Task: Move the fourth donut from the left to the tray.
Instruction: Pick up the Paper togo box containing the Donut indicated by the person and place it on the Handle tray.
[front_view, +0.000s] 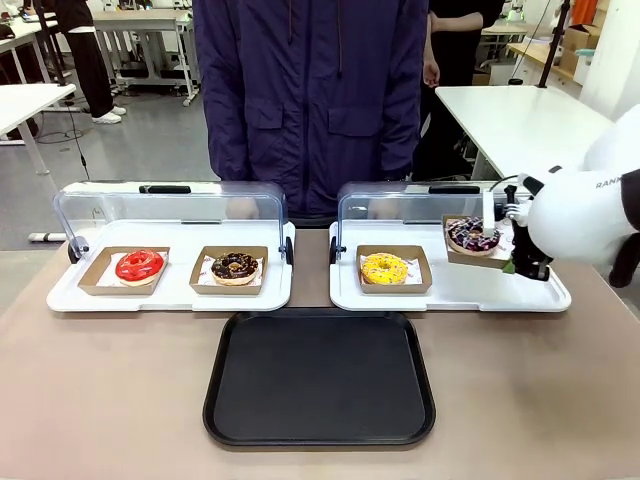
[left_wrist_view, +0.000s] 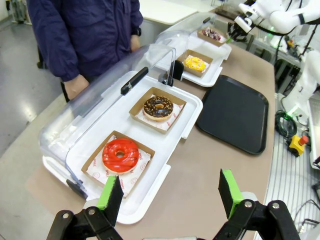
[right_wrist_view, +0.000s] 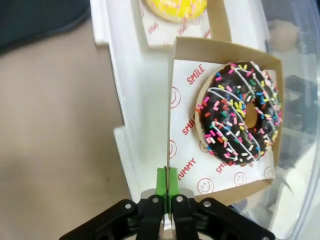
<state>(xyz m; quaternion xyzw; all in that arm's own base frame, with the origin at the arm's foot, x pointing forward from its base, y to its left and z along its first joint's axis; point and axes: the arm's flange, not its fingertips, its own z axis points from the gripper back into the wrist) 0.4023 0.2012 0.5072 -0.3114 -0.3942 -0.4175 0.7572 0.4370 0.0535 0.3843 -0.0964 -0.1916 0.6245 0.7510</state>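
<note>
At the far left of the table (front_view: 100, 400) we see a white tray with its clear domed lid (front_view: 165, 205) raised. It carries a red-glazed donut (front_view: 139, 266) in a brown cardboard holder, and to its right a chocolate donut with tan crumbs (front_view: 235, 267) in a holder of its own. In the left wrist view, our left claw (left_wrist_view: 170, 192) hangs above the near table edge with its green pads spread wide and nothing between them.

In the middle, nearer to us, lies the black tray (front_view: 320, 378), bare, flat on the table. Behind the white trays stands a person in a dark blue jacket (front_view: 310, 90).

On the second white tray (front_view: 450, 292) sits a yellow donut (front_view: 384, 268) in its holder. To its right, the fourth donut (front_view: 472, 235), chocolate with coloured sprinkles and white drizzle, rests in its cardboard holder (front_view: 460, 256), which is tilted and raised off the white tray. Our right claw (right_wrist_view: 166, 186) is pinched tight on that holder's edge. The paper liner (right_wrist_view: 192, 150) under the donut bears red print reading "SMILE" and "YUMMY", with smiley faces. On the right arm's white shell (front_view: 590, 210) we read the letters "RANK", cut off at the edge.
</note>
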